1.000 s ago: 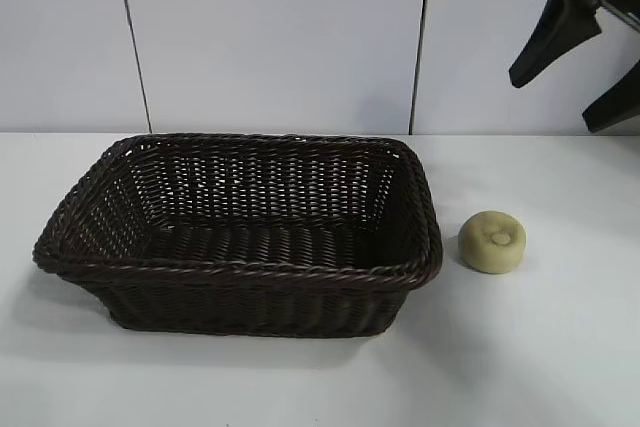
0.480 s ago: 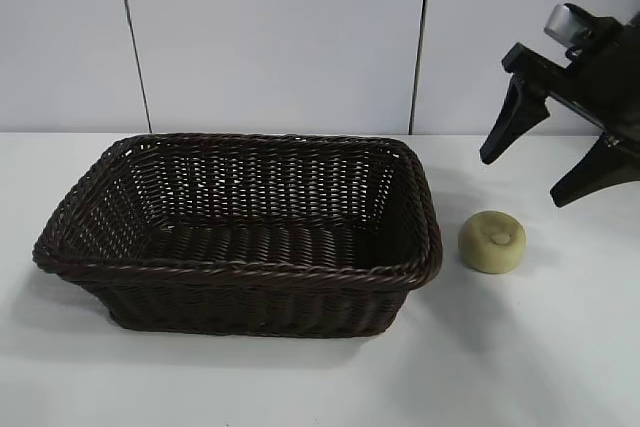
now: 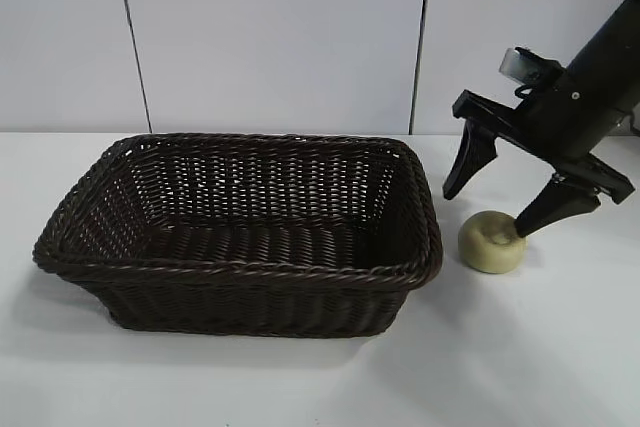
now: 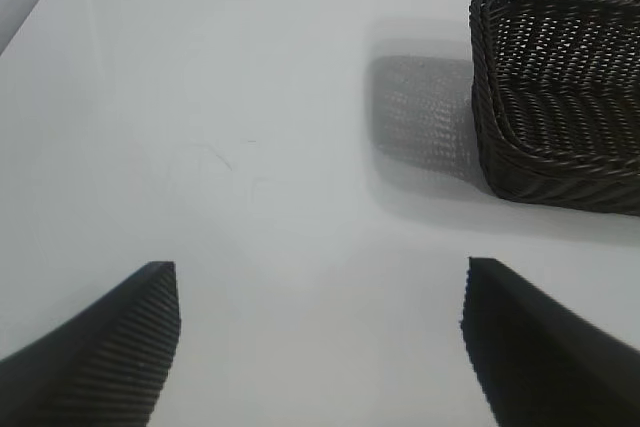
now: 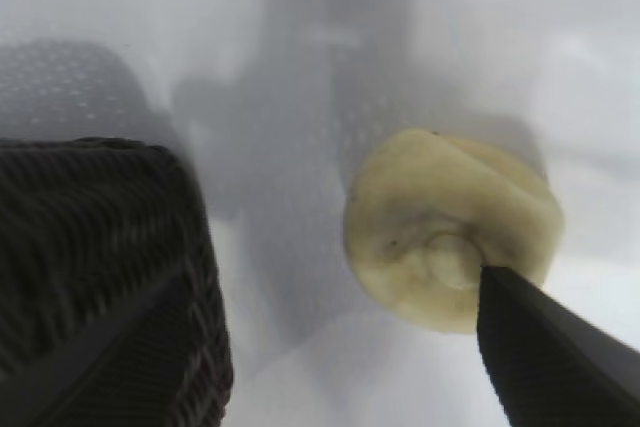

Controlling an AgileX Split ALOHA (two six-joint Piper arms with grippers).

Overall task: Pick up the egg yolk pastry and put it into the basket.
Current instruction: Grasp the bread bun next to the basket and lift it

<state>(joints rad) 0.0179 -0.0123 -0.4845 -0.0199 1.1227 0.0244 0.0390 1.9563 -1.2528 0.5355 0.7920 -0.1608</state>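
The egg yolk pastry (image 3: 492, 242) sits flat on the white table (image 3: 560, 347), dimple up, just beside the right-hand short wall of the basket (image 3: 240, 232) but not touching it, toward the table's right side and nearer its back edge than its front. Being a round puck, it has no long axis to line up with; any approach across its width should serve equally.

What the coming grasp turns on is how the pastry lies against the right gripper (image 3: 490, 205). That gripper hangs over it, tilted steeply downward, with its fingers spread wide apart. One fingertip (image 3: 528, 224) is at the pastry's upper right edge, apparently touching or just above it; the other hangs in the air on the basket side, higher up and clear of the rim. In the right wrist view the pastry (image 5: 450, 227) lies against one dark finger (image 5: 550, 347) rather than midway in the gap. So the pastry seems off-centre, toward the outer finger: the gripper probably needs to shift a little away from the basket and sink further before closing.

The left gripper (image 4: 320, 337), fingers also wide apart and holding nothing, is parked over bare table off the basket's far side, much farther from the pastry.
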